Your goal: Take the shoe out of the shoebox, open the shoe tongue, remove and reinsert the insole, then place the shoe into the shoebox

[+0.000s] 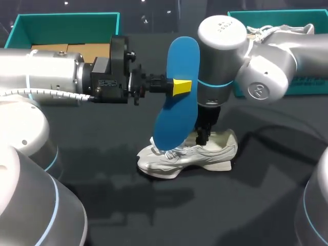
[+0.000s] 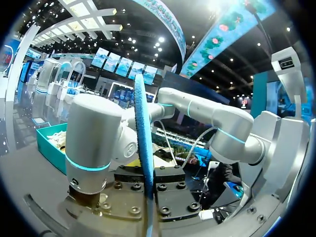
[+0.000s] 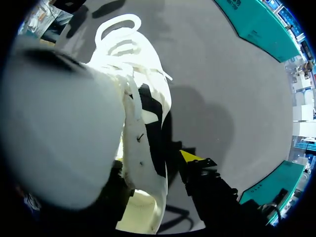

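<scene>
Left fingers (image 1: 182, 87) tight on upright blue insole (image 1: 174, 118) over white shoe (image 1: 218, 148); right arm (image 1: 266, 66) at its collar, grip indiscernible.

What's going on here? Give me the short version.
The left gripper is shut on the blue insole and holds it upright over the white shoe. The shoe stands on the dark table, outside the teal boxes at the far side. The right gripper is down at the shoe's opening. So the insole is out of the shoe and not yet back in.
</scene>
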Robot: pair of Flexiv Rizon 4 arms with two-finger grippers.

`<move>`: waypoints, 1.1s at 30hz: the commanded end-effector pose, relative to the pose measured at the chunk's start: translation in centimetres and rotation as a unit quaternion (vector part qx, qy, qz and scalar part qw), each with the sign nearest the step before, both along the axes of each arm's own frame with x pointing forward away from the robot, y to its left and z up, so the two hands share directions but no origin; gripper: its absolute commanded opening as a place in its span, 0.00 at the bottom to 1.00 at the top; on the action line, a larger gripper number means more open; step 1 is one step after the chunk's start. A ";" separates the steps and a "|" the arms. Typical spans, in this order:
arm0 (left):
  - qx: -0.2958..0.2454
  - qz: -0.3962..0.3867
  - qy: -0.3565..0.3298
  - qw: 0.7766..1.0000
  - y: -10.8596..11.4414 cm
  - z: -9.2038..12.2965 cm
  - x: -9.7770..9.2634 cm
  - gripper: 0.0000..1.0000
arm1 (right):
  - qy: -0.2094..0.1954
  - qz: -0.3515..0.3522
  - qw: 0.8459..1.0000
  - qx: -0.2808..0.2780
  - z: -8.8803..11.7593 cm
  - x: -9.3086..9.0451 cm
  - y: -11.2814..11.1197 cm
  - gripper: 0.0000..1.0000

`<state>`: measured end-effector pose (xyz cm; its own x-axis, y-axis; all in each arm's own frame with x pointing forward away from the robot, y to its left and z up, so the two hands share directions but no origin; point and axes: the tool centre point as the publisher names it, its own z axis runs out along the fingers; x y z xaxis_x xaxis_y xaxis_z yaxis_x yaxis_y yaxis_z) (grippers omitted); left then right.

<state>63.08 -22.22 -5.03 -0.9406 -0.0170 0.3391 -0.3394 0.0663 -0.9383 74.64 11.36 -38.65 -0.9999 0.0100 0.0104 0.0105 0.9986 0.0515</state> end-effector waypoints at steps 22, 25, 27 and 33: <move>-0.001 0.001 0.000 1.000 0.1 -0.1 -0.2 0.00 | 0.014 -0.170 0.985 0.014 4.2 -2.3 -2.4 0.00; -0.001 0.001 0.000 1.000 0.1 -0.1 -0.2 0.00 | 0.011 -0.220 0.975 0.012 5.6 -3.7 -1.9 0.00; -0.001 0.001 0.000 1.000 0.1 -0.1 -0.2 0.00 | 0.011 -0.220 0.975 0.012 5.6 -3.7 -1.9 0.00; -0.001 0.001 0.000 1.000 0.1 -0.1 -0.2 0.00 | 0.011 -0.220 0.975 0.012 5.6 -3.7 -1.9 0.00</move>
<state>63.08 -22.22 -5.02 -0.9406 -0.0170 0.3391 -0.3395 0.0664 -0.9383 71.06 9.63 -33.19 -0.8987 0.4366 0.0403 0.4384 0.8963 0.0669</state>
